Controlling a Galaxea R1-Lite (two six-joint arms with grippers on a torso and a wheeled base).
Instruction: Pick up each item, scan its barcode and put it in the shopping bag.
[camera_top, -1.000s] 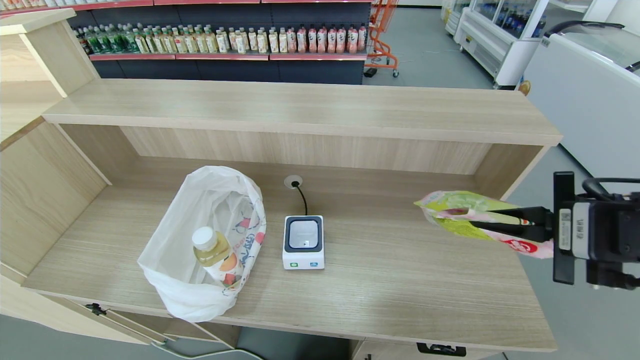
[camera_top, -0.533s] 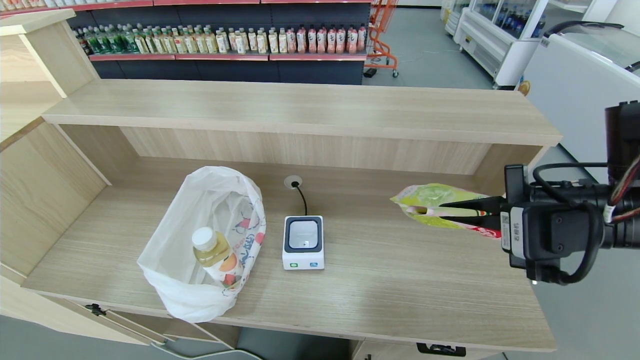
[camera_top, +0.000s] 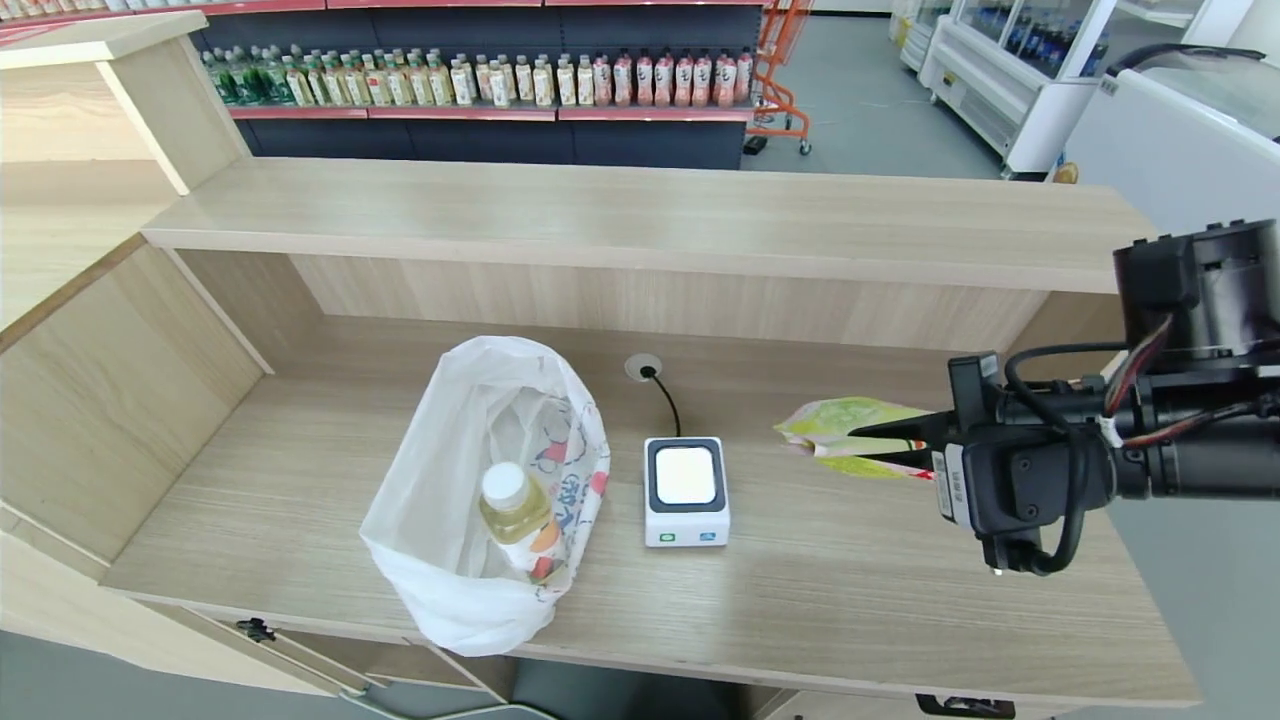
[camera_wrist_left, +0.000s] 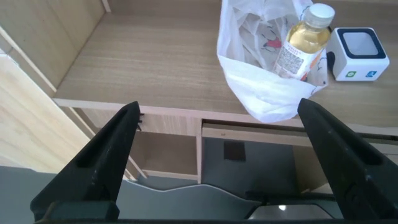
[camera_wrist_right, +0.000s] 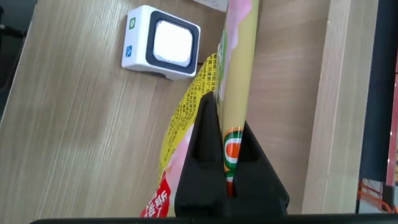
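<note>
Pouch (camera_top: 838, 420) nearer scanner (camera_top: 686, 490), above wooden counter (camera_top: 850, 610); drink shelves (camera_top: 480, 85) behind.

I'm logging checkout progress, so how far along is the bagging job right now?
Done: one bottle stands in the shopping bag. In hand: the right gripper, jaws shut, holds a snack packet above the counter, to the right of the scanner, not over it. Left: apparently scanning that packet, then bagging it.

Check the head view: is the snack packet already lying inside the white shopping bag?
No, the snack packet is held in the right pincer, right of the scanner, while the shopping bag holds a bottle.
</note>
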